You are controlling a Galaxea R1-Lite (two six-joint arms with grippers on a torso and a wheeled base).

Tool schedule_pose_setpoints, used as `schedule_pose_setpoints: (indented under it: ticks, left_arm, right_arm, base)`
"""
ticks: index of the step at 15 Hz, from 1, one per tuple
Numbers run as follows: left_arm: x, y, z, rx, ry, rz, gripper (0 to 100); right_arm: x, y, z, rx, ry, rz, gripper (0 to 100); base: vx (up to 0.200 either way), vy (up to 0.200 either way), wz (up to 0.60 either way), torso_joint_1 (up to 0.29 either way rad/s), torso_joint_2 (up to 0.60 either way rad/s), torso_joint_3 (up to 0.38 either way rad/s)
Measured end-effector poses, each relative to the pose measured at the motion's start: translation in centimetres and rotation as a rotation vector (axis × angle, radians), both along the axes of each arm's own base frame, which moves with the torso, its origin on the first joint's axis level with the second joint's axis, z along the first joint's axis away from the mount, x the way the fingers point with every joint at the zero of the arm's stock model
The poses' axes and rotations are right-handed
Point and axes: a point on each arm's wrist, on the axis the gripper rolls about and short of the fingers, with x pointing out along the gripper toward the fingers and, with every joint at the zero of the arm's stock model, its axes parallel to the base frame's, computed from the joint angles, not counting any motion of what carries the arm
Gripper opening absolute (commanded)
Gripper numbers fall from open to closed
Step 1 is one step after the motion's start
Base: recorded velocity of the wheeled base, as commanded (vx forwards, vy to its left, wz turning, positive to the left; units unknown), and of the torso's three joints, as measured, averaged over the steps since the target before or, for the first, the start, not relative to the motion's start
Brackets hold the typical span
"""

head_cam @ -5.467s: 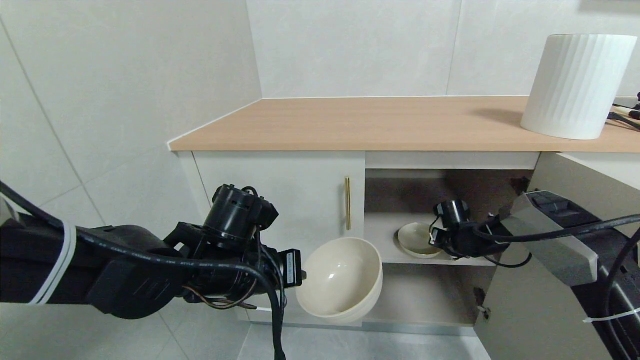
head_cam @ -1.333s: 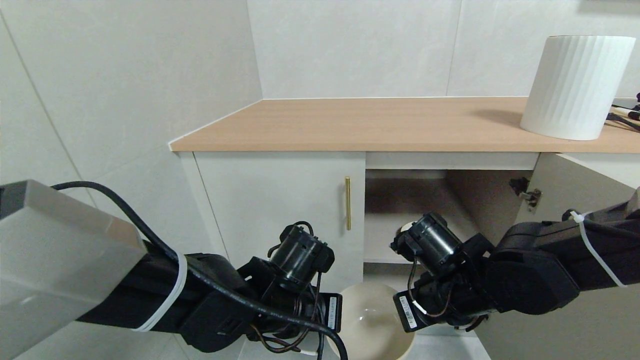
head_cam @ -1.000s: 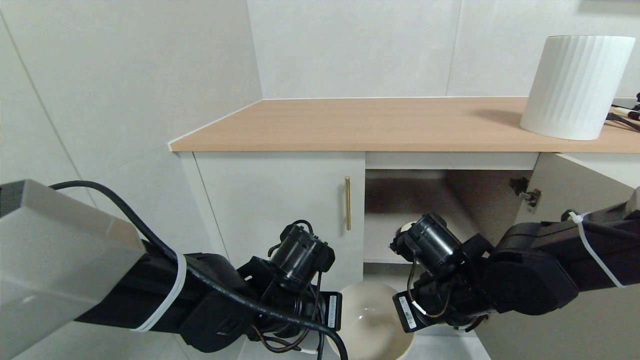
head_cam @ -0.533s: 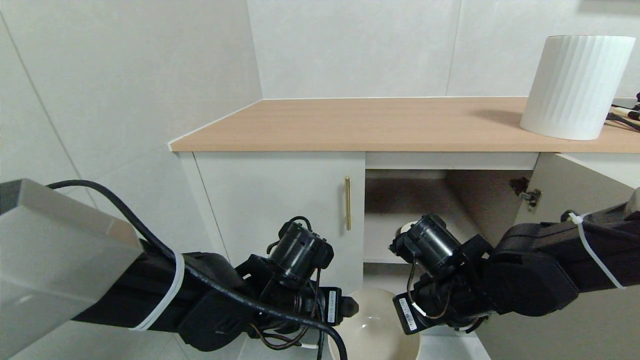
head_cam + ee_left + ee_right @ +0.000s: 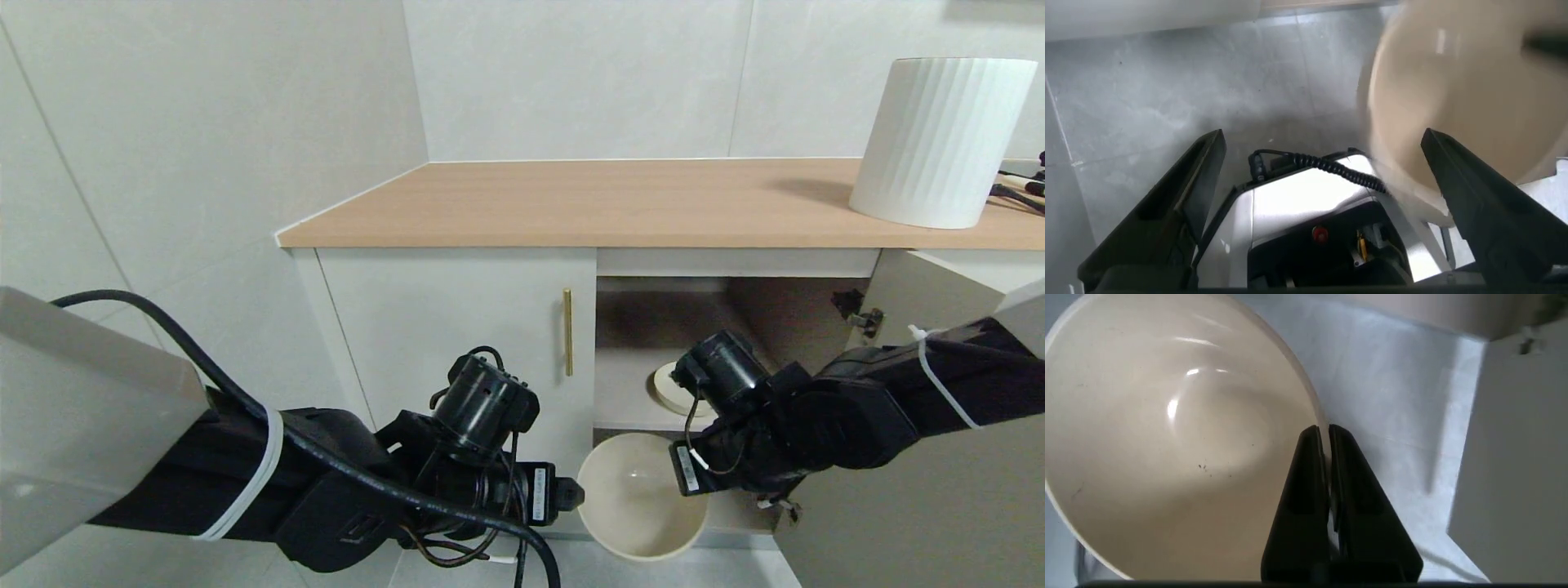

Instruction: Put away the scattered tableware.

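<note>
White tiled walls meet in a corner behind a long wooden countertop [image 5: 620, 200], which lies on a white low cabinet [image 5: 457, 327]. At the right end of the countertop stands a tall white ribbed cylinder [image 5: 939, 139]. One cabinet door is closed and carries a thin brass handle [image 5: 567, 331]; the door [image 5: 898, 523] at the right side is swung open. On the shelf [image 5: 629, 400] inside lies a small cream plate [image 5: 665, 392], partly hidden behind the right arm.

A large cream round bowl [image 5: 641, 498] hangs in the air before the lower opening of the cabinet, above the grey floor [image 5: 735, 572], with its mouth facing upward. The right gripper [image 5: 1328, 445] is clenched on the rim of this bowl, one finger inside and one outside. The left gripper [image 5: 1323, 155] is released, its two fingers wide apart, just beside the opposite side of the bowl and not touching it.
</note>
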Motion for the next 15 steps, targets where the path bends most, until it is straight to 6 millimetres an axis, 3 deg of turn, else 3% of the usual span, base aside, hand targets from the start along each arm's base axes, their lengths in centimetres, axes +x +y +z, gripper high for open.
schedule_pose_setpoints:
  ticks: [6,10,15]
  left_arm:
    - [0.0,0.1,0.3,-0.005,-0.006,0.002,100]
    - [0.0,0.2,0.4,-0.009,-0.01,0.003,100]
    - [0.0,0.2,0.4,-0.009,-0.01,0.003,100]
  right_arm:
    - [6.6,-5.4,-2.0,0.154,-0.115,-0.36,0]
    - [10.4,-7.4,-3.1,0.214,-0.174,-0.557,0]
    - [14.0,-8.8,-4.6,0.251,-0.21,-0.656,0]
  base:
    - [0.0,0.0,0.0,0.0,0.0,0.0]
    - [0.0,0.0,0.0,0.0,0.0,0.0]
    - [0.0,0.0,0.0,0.0,0.0,0.0]
